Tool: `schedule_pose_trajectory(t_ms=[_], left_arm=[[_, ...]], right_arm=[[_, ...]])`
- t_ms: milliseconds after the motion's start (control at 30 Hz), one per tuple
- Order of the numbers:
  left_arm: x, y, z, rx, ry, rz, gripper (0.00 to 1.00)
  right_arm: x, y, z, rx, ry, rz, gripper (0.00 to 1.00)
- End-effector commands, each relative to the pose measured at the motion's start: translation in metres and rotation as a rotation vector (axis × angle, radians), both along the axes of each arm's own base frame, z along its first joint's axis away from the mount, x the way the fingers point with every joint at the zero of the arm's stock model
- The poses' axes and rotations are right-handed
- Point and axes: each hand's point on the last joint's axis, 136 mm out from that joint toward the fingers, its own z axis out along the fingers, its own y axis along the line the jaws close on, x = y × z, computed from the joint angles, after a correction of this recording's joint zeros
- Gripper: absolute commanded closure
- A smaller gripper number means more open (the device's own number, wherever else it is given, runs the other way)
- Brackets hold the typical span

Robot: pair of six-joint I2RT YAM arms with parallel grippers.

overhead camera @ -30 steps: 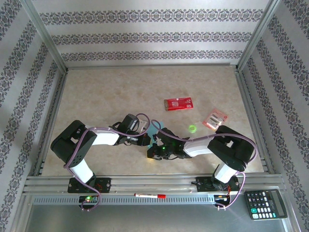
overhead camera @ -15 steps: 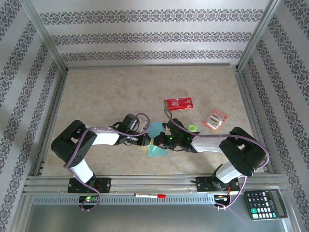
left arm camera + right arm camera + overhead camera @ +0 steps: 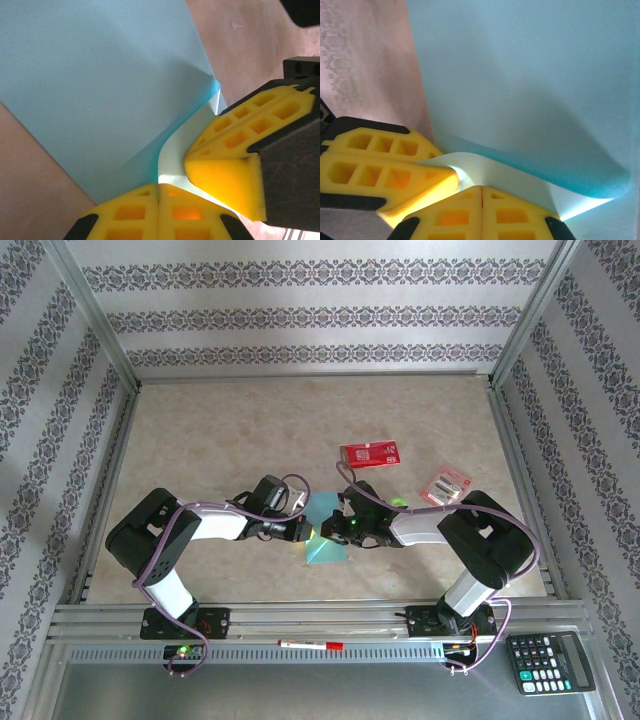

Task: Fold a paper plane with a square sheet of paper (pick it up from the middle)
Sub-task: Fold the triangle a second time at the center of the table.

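The square sheet of paper (image 3: 326,548) is light blue and lies on the table between the two arms. Its near edge curls up, pale underside showing (image 3: 175,160) (image 3: 520,175). My left gripper (image 3: 306,532) (image 3: 159,186) is shut, pinching that lifted edge. My right gripper (image 3: 336,530) (image 3: 481,188) is shut on the same edge right beside it. The right gripper's yellow fingers (image 3: 235,150) show in the left wrist view, and the left gripper's fingers (image 3: 385,170) in the right wrist view. The paper plane is out of view.
A red packet (image 3: 369,454) lies beyond the paper. A small green ring (image 3: 399,504) and a pink pack (image 3: 445,487) sit to the right. A pen (image 3: 310,645) rests on the front rail, with a calculator (image 3: 548,662) at the bottom right.
The right gripper has swung from over the paper's near side up and to the right, uncovering the blue sheet, then its elbow drew in. The left arm has hardly moved.
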Motion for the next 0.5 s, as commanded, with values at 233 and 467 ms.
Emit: schedule_pose_trajectory(t_ms=[233, 467], left_arm=[[-0.020, 0.034, -0.049, 0.185, 0.134, 0.052, 1.00], [-0.020, 0.034, -0.049, 0.186, 0.133, 0.053, 1.00]], right_arm=[[-0.002, -0.020, -0.009, -0.030, 0.010, -0.008, 1.00], [0.008, -0.011, 0.024, 0.027, -0.055, 0.007, 1.00]])
